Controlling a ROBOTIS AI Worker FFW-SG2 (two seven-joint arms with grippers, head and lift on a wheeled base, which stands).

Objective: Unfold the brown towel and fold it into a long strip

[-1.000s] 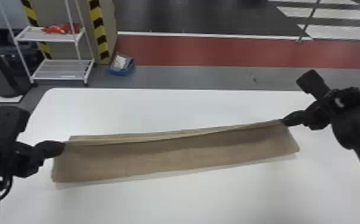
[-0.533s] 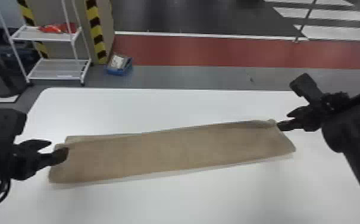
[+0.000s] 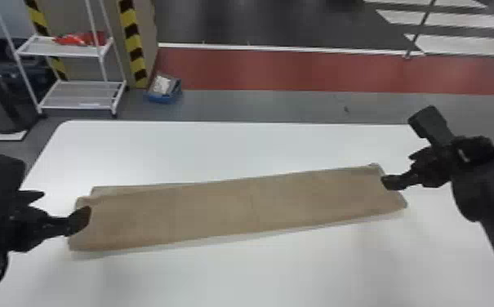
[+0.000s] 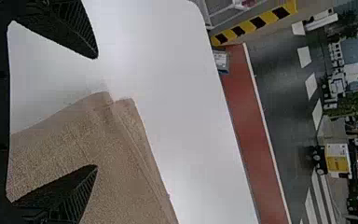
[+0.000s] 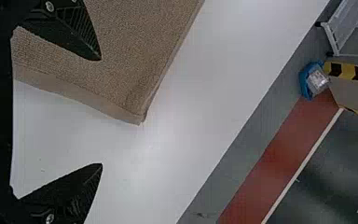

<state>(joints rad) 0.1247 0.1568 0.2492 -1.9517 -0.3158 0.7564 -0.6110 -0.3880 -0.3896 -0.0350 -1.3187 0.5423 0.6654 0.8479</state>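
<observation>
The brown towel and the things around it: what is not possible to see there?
- Brown towel's inner layers: head view, covered by its top layer.
- Its other end: left wrist view, cut off by the picture's edge.
- What the red item is: head view, too small, blurred.
- Bottom of the blue box: head view, hidden by its contents.

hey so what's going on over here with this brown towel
A two-armed robot is folding the brown towel, which lies as a long strip on the white table. The left gripper and right gripper are at opposite ends, both open. Near the left end, the layers don't quite line up.
</observation>
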